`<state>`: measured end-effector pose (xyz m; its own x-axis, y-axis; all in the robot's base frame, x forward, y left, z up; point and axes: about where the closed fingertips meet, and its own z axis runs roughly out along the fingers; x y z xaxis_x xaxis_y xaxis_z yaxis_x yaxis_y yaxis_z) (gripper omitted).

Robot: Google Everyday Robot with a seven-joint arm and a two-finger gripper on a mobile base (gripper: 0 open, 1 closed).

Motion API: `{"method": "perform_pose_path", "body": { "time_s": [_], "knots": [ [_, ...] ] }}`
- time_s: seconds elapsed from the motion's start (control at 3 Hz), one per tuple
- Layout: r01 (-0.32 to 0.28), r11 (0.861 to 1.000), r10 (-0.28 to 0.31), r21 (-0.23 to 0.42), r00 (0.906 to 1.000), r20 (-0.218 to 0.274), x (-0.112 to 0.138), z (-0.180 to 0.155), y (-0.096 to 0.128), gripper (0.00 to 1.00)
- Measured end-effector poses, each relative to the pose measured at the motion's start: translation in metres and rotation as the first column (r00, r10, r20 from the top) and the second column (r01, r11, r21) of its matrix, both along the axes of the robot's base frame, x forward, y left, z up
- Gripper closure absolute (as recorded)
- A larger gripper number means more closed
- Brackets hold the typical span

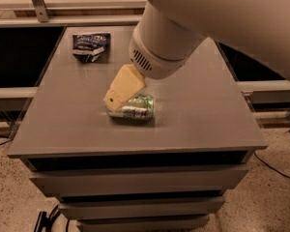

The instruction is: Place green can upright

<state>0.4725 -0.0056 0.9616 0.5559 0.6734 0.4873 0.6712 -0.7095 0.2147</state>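
– On the flat grey worktop (198, 115), left to right: what is on show?
– At far left, near the back edge, a crumpled dark blue snack bag (91, 46), well apart from the action. At centre, the robot's cream-coloured end effector (117, 98) slants down from a bulky white arm (164, 47) and is above and to the left of a small shiny green aluminium drink can (137, 108). The can lies on its side, long axis roughly left to right, near the middle of the worktop.
– Which step is in hand?
– By the look of it, the approach to the grasp: the end effector is still above the can, and the can is not yet lifted or turned.
– How far open is the end effector?
– Cannot be told. Its cream housing covers part of the can, and whether it is spread around the can, pressed together beside it or pinching it is hidden from this angle. Whether it touches the can cannot be told either.
– What does the next move call for?
– Likely a firm hold across the can's round body, then a quarter turn so one flat end faces down, and a gentle set-down. A smooth cylinder on its side may roll away if nudged off-centre.
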Motion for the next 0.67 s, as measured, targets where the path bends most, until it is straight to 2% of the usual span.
{"method": "perform_pose_path", "body": {
  "time_s": [0.33,0.67],
  "knots": [
    [-0.116,0.991,0.120,-0.070,0.9914,0.052,0.011,-0.005,0.015,0.00],
    [-0.198,0.970,0.206,-0.140,0.9776,0.045,0.024,-0.022,0.027,0.00]
  ]
}}
